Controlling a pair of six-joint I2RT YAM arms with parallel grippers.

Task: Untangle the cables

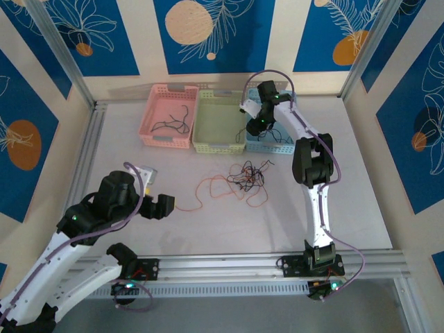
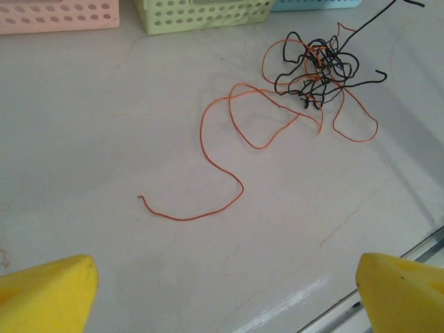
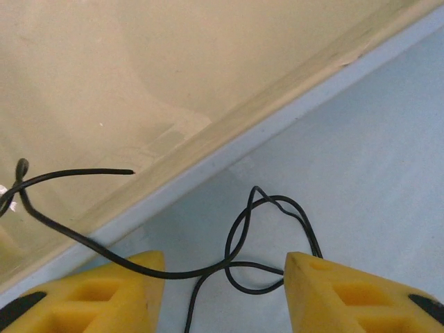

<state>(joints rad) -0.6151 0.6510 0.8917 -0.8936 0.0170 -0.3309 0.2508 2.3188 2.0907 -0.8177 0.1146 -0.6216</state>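
Observation:
The cables lie as a black and orange-red tangle (image 1: pixel 246 177) (image 2: pixel 316 73) on the table's middle. One orange-red cable (image 2: pixel 208 159) trails out of it toward my left gripper (image 1: pixel 165 206) (image 2: pixel 225 291), which hovers open and empty short of the cable's free end. My right gripper (image 1: pixel 258 127) (image 3: pixel 225 277) is down in the blue basket (image 1: pixel 274 146), open. A single black cable (image 3: pixel 239 229) loops between its yellow fingers (image 3: pixel 326 291) and runs over the wall into the green basket (image 3: pixel 139 83). The jaws stand well apart around the cable.
Three baskets stand in a row at the back: pink (image 1: pixel 149 118) with a black cable (image 1: pixel 173 123) inside, green (image 1: pixel 208 147) in the middle, blue on the right. The table's metal rail (image 2: pixel 416 257) runs close to my left gripper.

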